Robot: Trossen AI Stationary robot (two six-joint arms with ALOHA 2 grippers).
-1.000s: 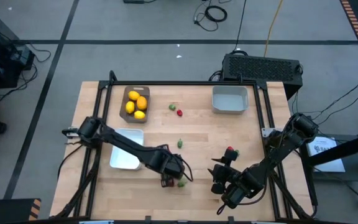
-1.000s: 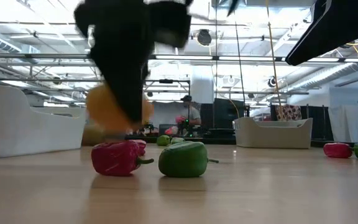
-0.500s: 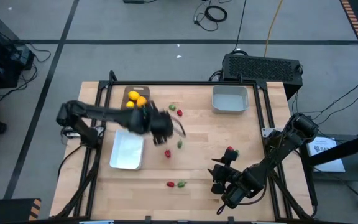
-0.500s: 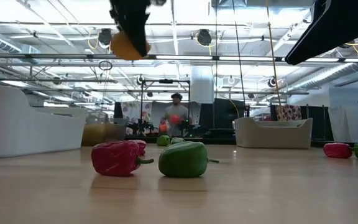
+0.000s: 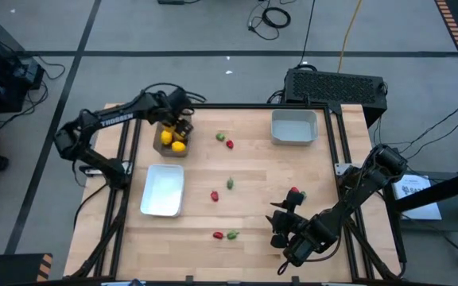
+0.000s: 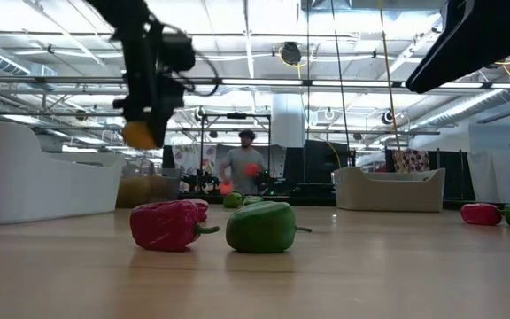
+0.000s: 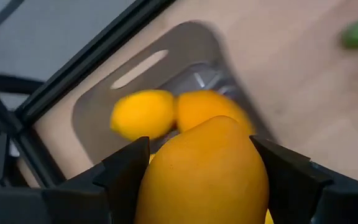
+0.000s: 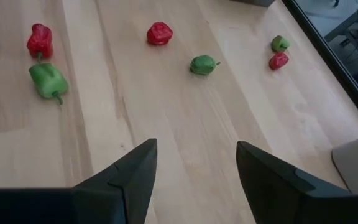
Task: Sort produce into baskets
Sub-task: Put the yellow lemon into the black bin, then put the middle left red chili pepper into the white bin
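My left gripper (image 5: 180,127) is shut on an orange above the grey-brown tray (image 5: 171,119) at the table's far left. Three lemons (image 5: 166,137) (image 5: 179,146) and an orange lie in that tray. Small red and green peppers lie scattered on the wood: one pair (image 5: 218,234) (image 5: 232,235) near the front, one pair (image 5: 215,195) (image 5: 230,183) mid-table and one pair (image 5: 220,137) (image 5: 230,144) farther back. My right gripper (image 8: 194,168) stands open at the front right, with a red and a green piece (image 5: 295,192) just beyond it. My left gripper pinches the held orange's two opposite sides (image 7: 160,180) between its two fingers (image 7: 126,177). The fingers come steeply from above. The held orange hangs at the fingers' lower ends, lifted clear above the tray.
A white tray (image 5: 163,191) lies at the left, in front of the grey-brown one. A pale grey bin (image 5: 294,127) stands at the far right. A black vented box (image 5: 336,83) sits beyond the table's far edge. A person stands in the room behind.
My left gripper has carried the orange from the table's front middle up and toward the far left, past the right side of the white tray to above the grey-brown tray, rolling as it went. It has stayed shut on the orange. The red and green peppers at the front stayed put.
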